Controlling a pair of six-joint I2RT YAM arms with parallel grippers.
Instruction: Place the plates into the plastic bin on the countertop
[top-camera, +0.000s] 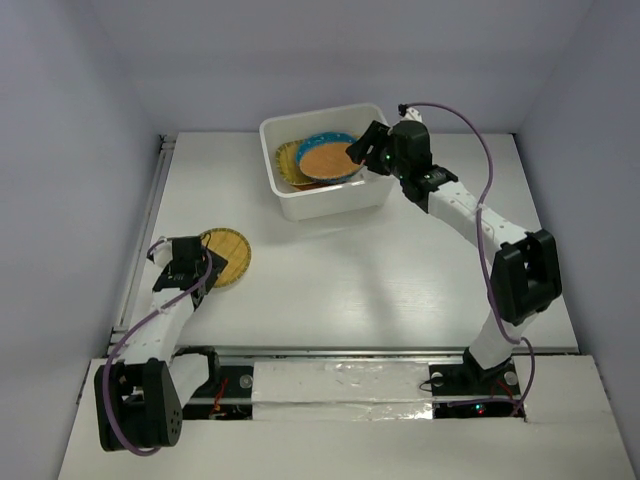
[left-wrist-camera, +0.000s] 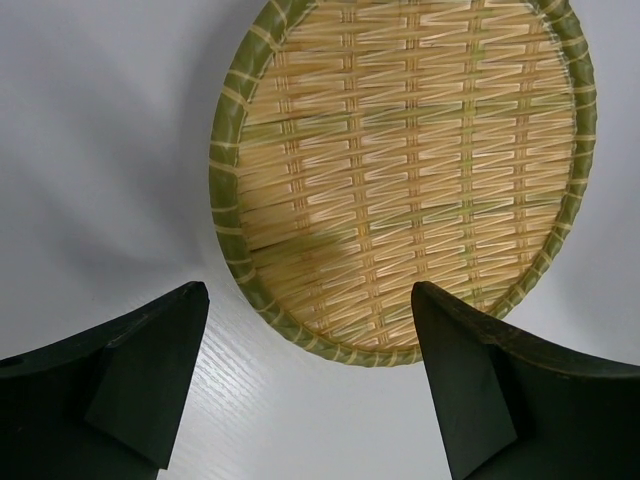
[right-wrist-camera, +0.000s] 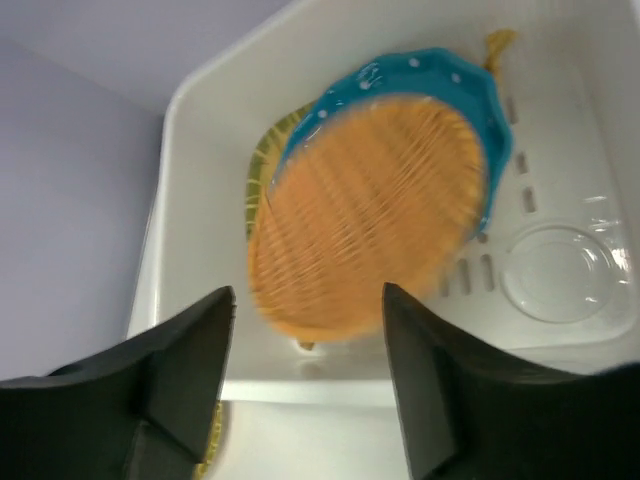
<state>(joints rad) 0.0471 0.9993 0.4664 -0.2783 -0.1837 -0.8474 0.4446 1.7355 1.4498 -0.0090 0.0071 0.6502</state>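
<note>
woven bamboo, light and stiff i judge, lies ahead of my left gripper (left-wrist-camera: 308, 290), whose fingers stand apart just short of the round yellow-green plate (left-wrist-camera: 400, 170), flat on the countertop (left-wrist-camera: 100, 150). its near rim looks like the place to pinch. the right gripper (right-wrist-camera: 307, 295) also has its fingers apart, above the orange plate (right-wrist-camera: 365, 215), which lies on the teal plate (right-wrist-camera: 440, 75) in the plastic bin (right-wrist-camera: 200, 90).

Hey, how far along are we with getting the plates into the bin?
Done: at least three plates lie in the plastic bin: a yellow-green woven plate, a teal plate and an orange woven plate on top. In hand: nothing gripped; the right hand hangs open over the bin, the left hand open over a round green-rimmed woven plate. Left: that plate, on the countertop.
</note>
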